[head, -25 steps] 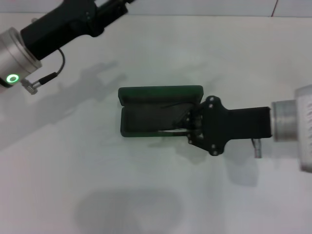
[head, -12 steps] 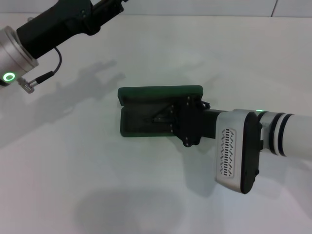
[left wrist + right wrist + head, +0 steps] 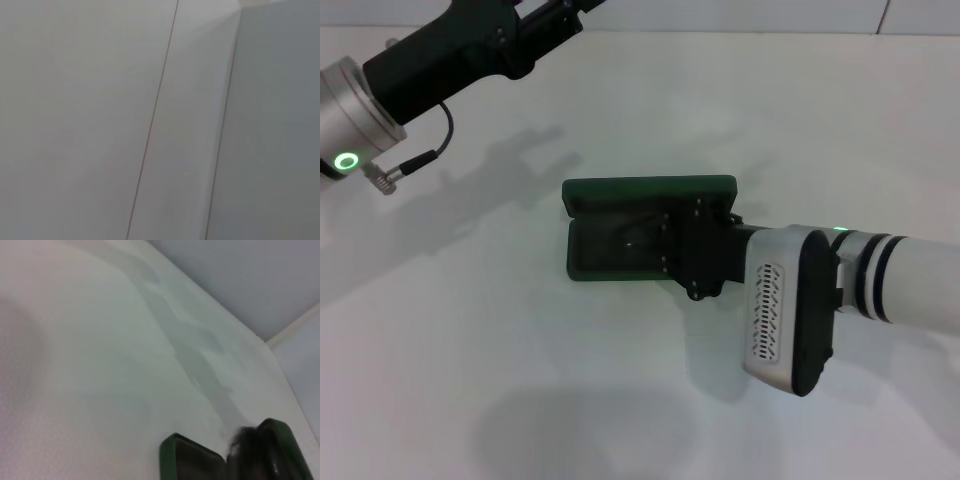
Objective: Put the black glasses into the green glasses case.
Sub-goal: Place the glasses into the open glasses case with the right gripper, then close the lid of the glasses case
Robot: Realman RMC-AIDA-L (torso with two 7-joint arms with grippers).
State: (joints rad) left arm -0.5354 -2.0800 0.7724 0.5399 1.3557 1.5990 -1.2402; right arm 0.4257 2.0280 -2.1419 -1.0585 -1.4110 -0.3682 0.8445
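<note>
The green glasses case [image 3: 610,262] lies open in the middle of the white table, its lid [image 3: 650,187] folded back on the far side. My right gripper [image 3: 670,240] reaches in from the right and sits low over the right half of the case's dark tray. The black glasses are mostly hidden under it; a faint dark outline with a small glint [image 3: 632,240] shows inside the tray. The right wrist view shows the case's green rim [image 3: 172,447] with a dark blur beside it. My left gripper [image 3: 520,35] is raised at the far left, its tip cut off by the picture's edge.
The white table [image 3: 520,380] has nothing else on it. A pale wall runs along the far edge [image 3: 770,15]. The left wrist view shows only wall panels [image 3: 100,120]. The thick white right forearm [image 3: 790,310] hangs over the table's right side.
My right arm has pushed left and down over the case, and its wrist has turned. The glasses, seen in its fingers before, are still held there, now low inside the tray. The left arm has barely moved.
</note>
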